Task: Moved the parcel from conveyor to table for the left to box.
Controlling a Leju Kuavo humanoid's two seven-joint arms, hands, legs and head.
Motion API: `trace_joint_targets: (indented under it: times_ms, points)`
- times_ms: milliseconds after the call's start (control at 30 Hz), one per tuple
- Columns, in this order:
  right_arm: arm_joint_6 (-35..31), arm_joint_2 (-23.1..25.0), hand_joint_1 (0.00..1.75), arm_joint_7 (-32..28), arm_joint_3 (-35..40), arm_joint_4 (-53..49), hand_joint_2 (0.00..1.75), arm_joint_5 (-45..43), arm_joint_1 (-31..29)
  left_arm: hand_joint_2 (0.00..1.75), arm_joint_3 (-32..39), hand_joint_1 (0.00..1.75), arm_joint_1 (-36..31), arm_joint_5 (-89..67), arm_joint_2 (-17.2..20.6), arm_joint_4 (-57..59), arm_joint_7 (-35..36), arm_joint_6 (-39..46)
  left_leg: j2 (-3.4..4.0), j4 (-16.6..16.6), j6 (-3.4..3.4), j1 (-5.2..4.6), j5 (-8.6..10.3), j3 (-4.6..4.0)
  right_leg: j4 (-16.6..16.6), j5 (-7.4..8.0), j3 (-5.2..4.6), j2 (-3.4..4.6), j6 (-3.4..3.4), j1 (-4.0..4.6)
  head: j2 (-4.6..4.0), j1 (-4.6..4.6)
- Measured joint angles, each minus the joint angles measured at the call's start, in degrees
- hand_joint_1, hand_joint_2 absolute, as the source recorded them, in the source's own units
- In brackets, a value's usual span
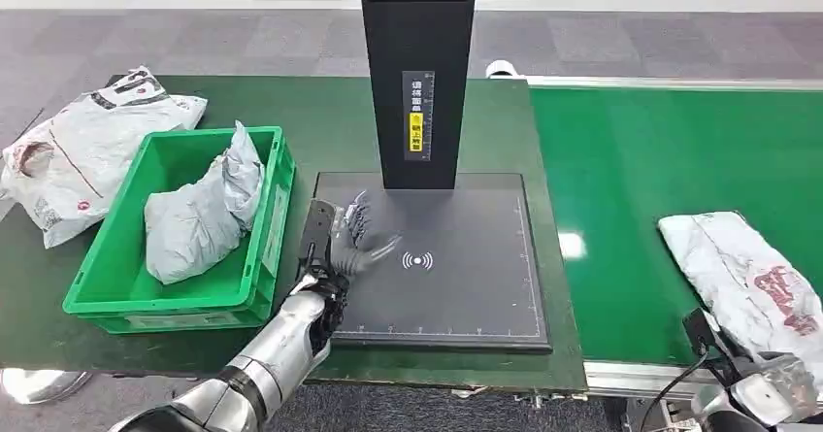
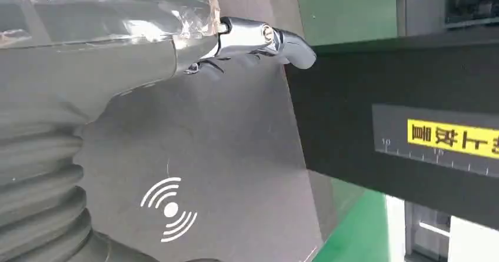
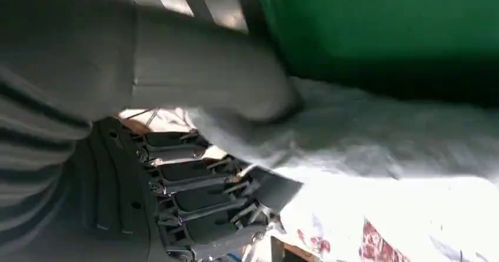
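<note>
A white parcel [image 1: 742, 277] with red print lies on the green conveyor [image 1: 631, 160] at the right. My right hand [image 1: 772, 393] is at its near end. In the right wrist view the thumb lies over the parcel [image 3: 400, 173] and the fingers [image 3: 200, 197] curl under its edge, so my right hand [image 3: 176, 156] grips it. My left hand [image 1: 345, 243] hovers open, fingers spread, over the left part of the black scanner plate [image 1: 466, 286]. The left wrist view shows my left hand [image 2: 88, 56] above the plate [image 2: 223, 156].
A black column [image 1: 417, 73] rises from the plate's far edge. A green crate [image 1: 107, 296] at the left holds a grey parcel [image 1: 199, 214]. Another white parcel [image 1: 78, 150] lies on the green table [image 1: 320, 112] beyond the crate.
</note>
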Motion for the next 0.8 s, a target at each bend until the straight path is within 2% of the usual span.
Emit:
trace_joint_targets:
  times_ms: [100, 167, 267, 400, 433, 533, 700, 800]
  points:
    - [-3.4, 0.4, 1.75, -4.0, 0.0, 0.2, 1.75, -0.7, -0.4, 1.75, 0.6, 0.00, 0.1, -0.2, 0.2, -0.2, 0.2, 0.0, 0.00, 0.0, 0.00, 0.00, 0.00, -0.03, 0.0, 0.00, 0.00, -0.01, 0.00, 0.01, 0.00, 0.02]
    - [-7.3, 1.5, 1.75, -8.8, 0.0, 0.2, 1.75, -1.6, -1.0, 1.75, 1.2, 0.00, 0.4, -0.4, 0.4, -0.7, 0.2, 0.6, 0.03, 0.0, -0.02, 0.00, 0.01, -0.05, 0.0, 0.01, -0.01, 0.04, -0.01, 0.00, 0.00, 0.02]
    - [-17.1, 5.2, 1.75, -25.6, 0.0, -2.3, 1.75, -7.9, -2.2, 1.75, 2.6, 0.00, 1.3, -1.1, 0.8, -2.4, 0.2, 2.1, 0.12, 0.0, -0.07, 0.02, 0.04, -0.03, 0.1, 0.01, -0.07, 0.14, -0.02, 0.03, 0.00, 0.02]
    - [-18.4, 12.8, 1.75, -39.8, 2.0, -11.1, 1.75, -18.4, -2.5, 1.75, 4.5, 0.00, 1.9, -1.8, 1.2, -4.4, 0.3, 3.2, 0.00, 0.0, -0.24, 0.10, 0.16, 0.00, 0.1, 0.02, -0.07, 0.10, -0.07, 0.20, 0.00, 0.00]
    - [-17.7, 14.3, 1.75, -40.9, 3.7, -14.0, 1.75, -21.6, -1.9, 1.75, 4.8, 0.00, 2.0, -2.2, 1.3, -4.8, 0.3, 3.5, -0.05, 0.0, -0.25, 0.10, 0.18, 0.00, 0.1, 0.01, -0.06, 0.05, -0.08, 0.24, 0.00, 0.00]
    - [-16.7, 17.4, 1.75, -37.7, 13.0, -23.8, 1.75, -27.8, 1.5, 1.75, 6.0, 0.00, 2.4, -3.0, 1.7, -5.9, 0.1, 3.9, -0.15, 0.0, -0.28, 0.12, 0.19, -0.05, 0.1, -0.02, -0.08, -0.02, -0.11, 0.26, 0.00, 0.00]
    - [-17.6, 18.4, 1.75, -35.2, 24.4, -32.4, 1.75, -31.7, 4.3, 1.75, 7.0, 0.00, 2.6, -3.4, 2.0, -6.8, 0.1, 3.9, -0.16, 0.0, -0.29, 0.12, 0.16, -0.06, 0.1, -0.05, -0.11, -0.02, -0.10, 0.16, 0.00, 0.00]
    - [-17.2, 18.5, 1.75, -39.2, 28.0, -34.9, 1.75, -33.5, 5.2, 1.75, 7.3, 0.00, 2.6, -4.1, 2.3, -7.1, -0.5, 4.8, -0.16, 0.0, -0.26, 0.11, 0.15, -0.10, 0.1, -0.04, -0.10, -0.02, -0.08, 0.11, 0.00, 0.00]
